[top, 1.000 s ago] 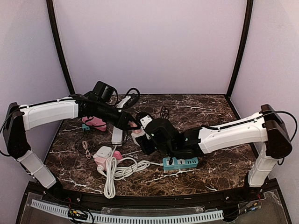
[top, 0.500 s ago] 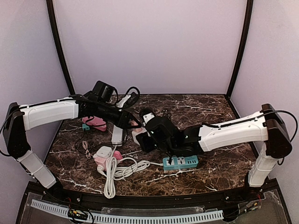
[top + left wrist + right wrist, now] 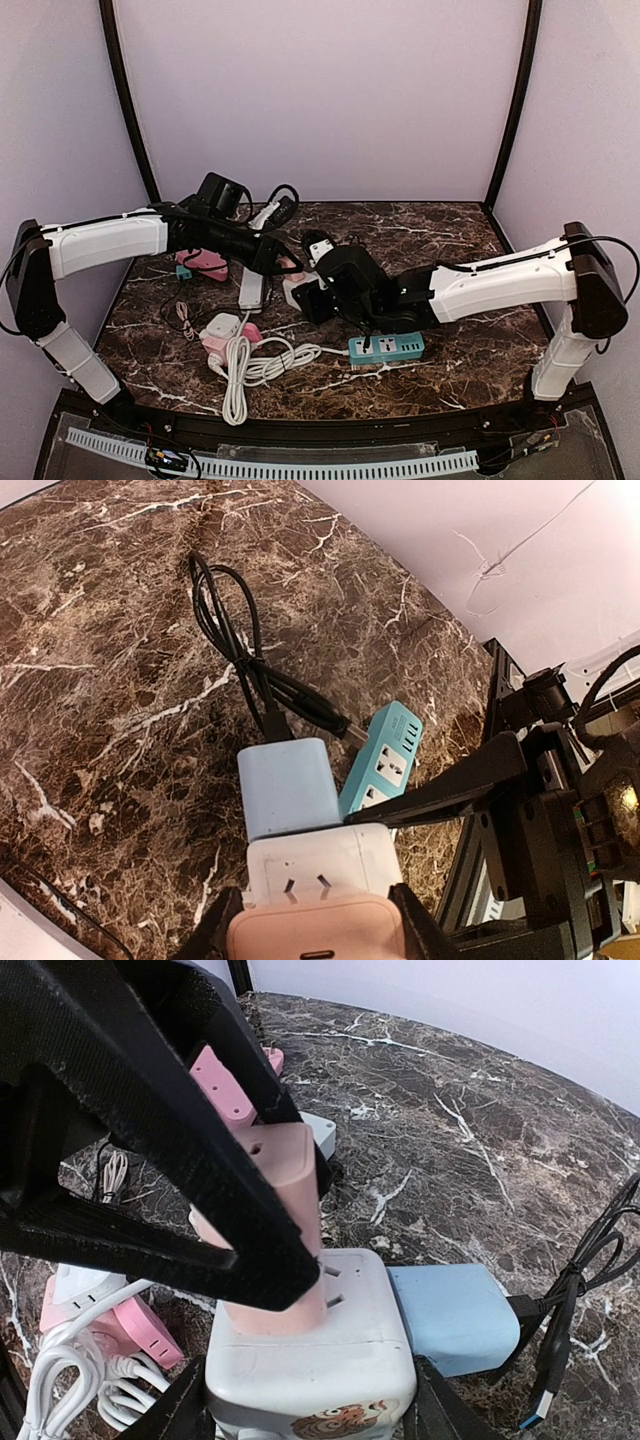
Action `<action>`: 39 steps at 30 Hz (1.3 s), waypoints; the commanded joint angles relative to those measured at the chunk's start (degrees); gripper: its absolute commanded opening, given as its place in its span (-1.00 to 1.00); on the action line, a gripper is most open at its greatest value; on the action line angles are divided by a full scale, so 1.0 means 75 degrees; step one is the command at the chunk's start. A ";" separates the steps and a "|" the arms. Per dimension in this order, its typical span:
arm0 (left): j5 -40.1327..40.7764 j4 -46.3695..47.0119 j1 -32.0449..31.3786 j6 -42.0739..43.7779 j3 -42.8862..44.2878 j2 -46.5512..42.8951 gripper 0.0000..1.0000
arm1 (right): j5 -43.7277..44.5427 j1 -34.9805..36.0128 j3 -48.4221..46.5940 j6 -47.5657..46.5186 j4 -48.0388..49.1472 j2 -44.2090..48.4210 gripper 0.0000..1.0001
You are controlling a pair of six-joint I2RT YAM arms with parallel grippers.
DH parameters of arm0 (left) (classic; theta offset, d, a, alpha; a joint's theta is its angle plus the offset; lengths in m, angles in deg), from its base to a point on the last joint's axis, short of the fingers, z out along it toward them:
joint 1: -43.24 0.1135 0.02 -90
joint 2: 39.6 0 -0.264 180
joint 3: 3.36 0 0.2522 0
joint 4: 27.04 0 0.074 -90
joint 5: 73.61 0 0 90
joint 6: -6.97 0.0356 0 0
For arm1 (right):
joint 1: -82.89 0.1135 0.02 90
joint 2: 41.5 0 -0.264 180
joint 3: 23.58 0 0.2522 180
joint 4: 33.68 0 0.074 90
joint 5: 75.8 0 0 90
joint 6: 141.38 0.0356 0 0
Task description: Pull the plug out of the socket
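Two white robot arms reach across a dark marble table (image 3: 470, 232). The left gripper (image 3: 279, 262) and right gripper (image 3: 306, 297) meet at a white socket (image 3: 295, 290) with a pink plug (image 3: 289, 266). A teal power strip (image 3: 386, 348) lies near.

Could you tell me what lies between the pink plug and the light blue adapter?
The white cube socket separates the pink plug from the light blue adapter, in the left wrist view.

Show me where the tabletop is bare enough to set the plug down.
Bare marble lies behind the right arm, toward the back wall; another patch sits right of the teal power strip. The left half is crowded: white cord coil, pink socket, white strip.
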 commanded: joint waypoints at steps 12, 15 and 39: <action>0.0365 -0.0849 0.0234 0.0194 0.0235 -0.0231 -0.78 | 0.0410 0.0613 0.0280 -0.1901 0.1225 0.0310 -1.00; 0.0399 -0.0842 0.0275 0.0173 0.0229 -0.0240 -0.79 | 0.0530 0.0649 0.0319 -0.1867 0.1238 0.0327 -1.00; -0.0174 -0.0486 0.0564 -0.0215 0.0106 -0.0227 -0.79 | 0.0831 0.0458 0.1197 -0.0988 0.2088 0.1170 -1.00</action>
